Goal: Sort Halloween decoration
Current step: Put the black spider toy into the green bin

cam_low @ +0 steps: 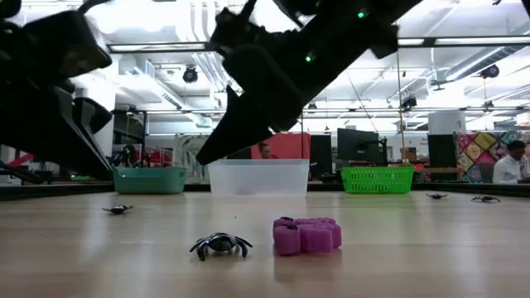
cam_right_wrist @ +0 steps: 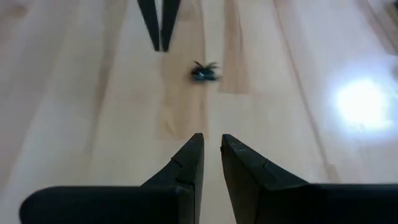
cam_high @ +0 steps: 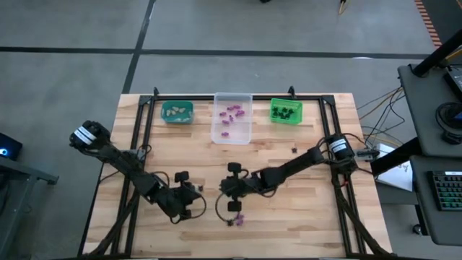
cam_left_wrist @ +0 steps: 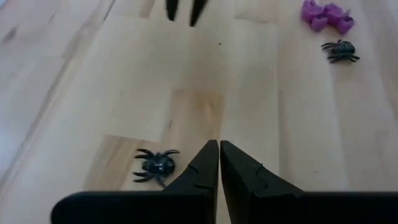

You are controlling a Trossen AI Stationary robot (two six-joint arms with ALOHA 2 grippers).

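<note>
The left tool (cam_left_wrist: 219, 163) hovers over the pale wood-grain counter (cam_left_wrist: 93, 81), its dark pointed fingers pressed together, empty; a small glossy black plastic spider (cam_left_wrist: 155, 165) lies just beside its tips. The right tool (cam_right_wrist: 211, 155), facing it, stands slightly parted, gripping nothing. A lumpy purple plastic trinket (cam_low: 307, 234) sits near it, beside another black spider (cam_low: 220, 245).

In the low view both arms are cut off by the top edge. From above, the trinkets in the teal bin (cam_high: 177, 111) are too small to identify, perhaps pale beige ones.
</note>
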